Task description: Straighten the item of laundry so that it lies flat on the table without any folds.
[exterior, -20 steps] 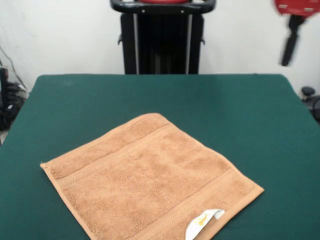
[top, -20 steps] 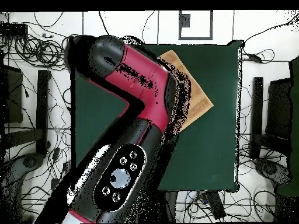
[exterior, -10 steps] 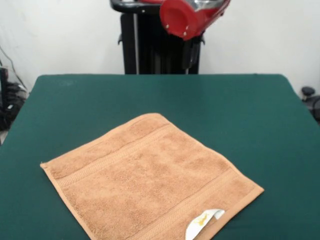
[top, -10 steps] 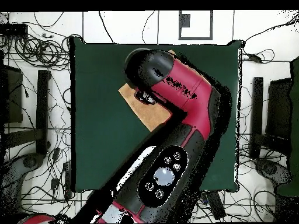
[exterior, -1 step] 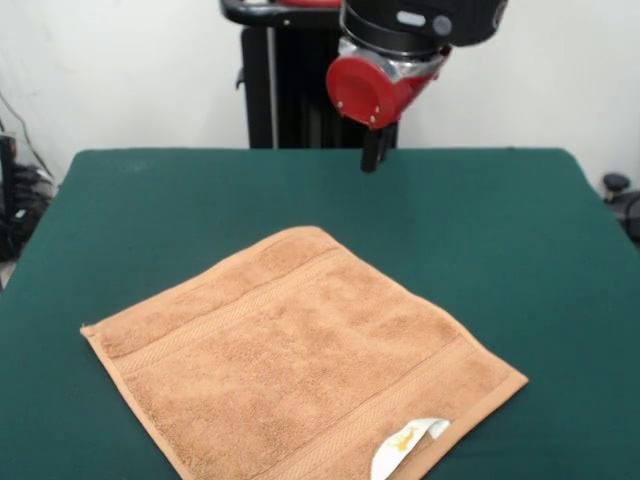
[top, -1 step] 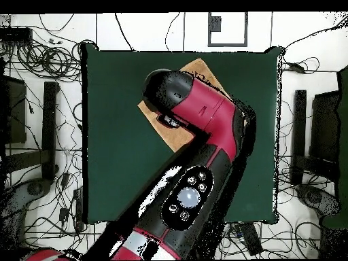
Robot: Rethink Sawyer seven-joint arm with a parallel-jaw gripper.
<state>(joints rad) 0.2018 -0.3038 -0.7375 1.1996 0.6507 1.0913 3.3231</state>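
Currently, an orange-tan terry-cloth towel (exterior, -1 step: pixel 300 360) is spread open on the dark green tabletop (exterior, -1 step: pixel 520 230), set diagonally to the tabletop's edges. In the front view it is seen toward the near edge, with one corner pointing to the middle of the tabletop and its nearest part cut off by the bottom of the picture. Two woven border bands are seen running across it, and a small white label (exterior, -1 step: pixel 405 445) is curled up at its near right edge. No fold is seen in the cloth.

The red and black arm (top, -1 step: pixel 197 129) is held above the tabletop, and in the overhead view much of the towel is covered by it. The gripper (exterior, -1 step: pixel 372 158) is seen only as a single dark tip hanging below the red wrist housing, over the far part of the towel and well above it. Whether its fingers are parted or together cannot be told.
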